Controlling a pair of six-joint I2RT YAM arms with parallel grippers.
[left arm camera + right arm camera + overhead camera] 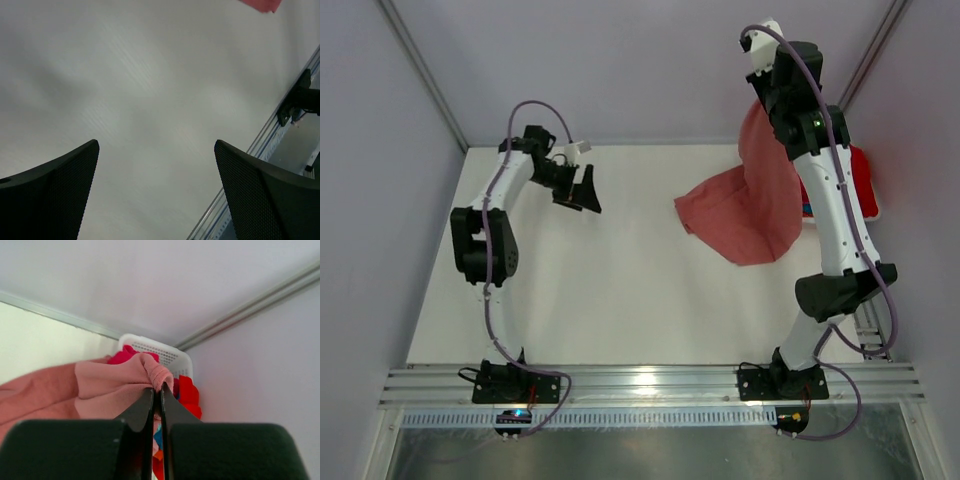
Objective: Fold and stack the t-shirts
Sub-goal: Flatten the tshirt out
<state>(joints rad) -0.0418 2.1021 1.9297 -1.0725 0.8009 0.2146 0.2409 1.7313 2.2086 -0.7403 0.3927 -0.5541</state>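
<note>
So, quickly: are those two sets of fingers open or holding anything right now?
The left gripper: fingers wide open, holding nothing.
The right gripper: shut on the salmon pink t-shirt, lifting it over the table.

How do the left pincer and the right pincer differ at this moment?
The left pincer stands wide open; the right pincer is shut. The left holds nothing over the table; the right pinches the pink shirt and holds it up. Both have black fingers.
</note>
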